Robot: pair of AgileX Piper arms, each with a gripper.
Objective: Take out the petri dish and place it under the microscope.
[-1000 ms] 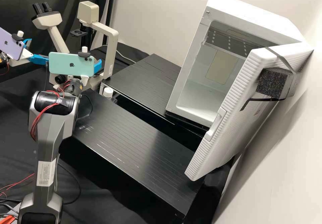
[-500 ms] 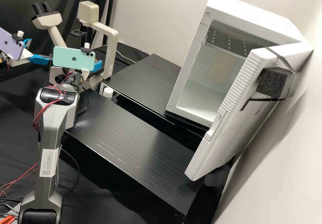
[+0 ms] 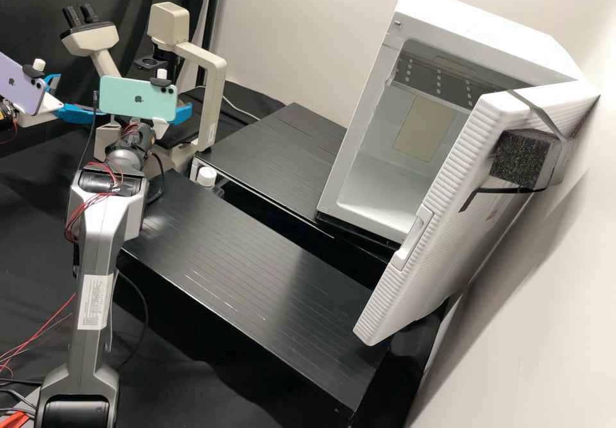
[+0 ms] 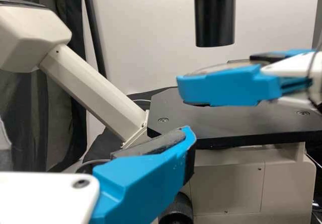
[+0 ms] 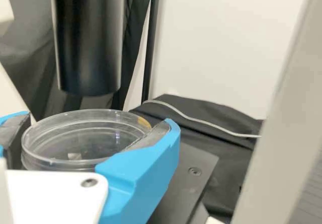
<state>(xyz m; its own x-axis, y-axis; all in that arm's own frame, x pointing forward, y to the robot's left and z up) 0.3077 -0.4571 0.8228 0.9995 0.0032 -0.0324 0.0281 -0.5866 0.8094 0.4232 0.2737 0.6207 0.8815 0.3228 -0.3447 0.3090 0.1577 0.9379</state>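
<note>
We grip the dish (image 5: 65, 162) in our right pincer (image 5: 98, 121), above the stage (image 4: 221, 126); our left pincer (image 3: 74, 97) hangs spread. Releasing too high could drop it askew, and lifting could knock it against the tube (image 4: 215, 17).

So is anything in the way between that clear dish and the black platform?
Nothing visible: the dish, held by the right gripper, is above the platform with a gap between; the black tube hangs higher.
</note>
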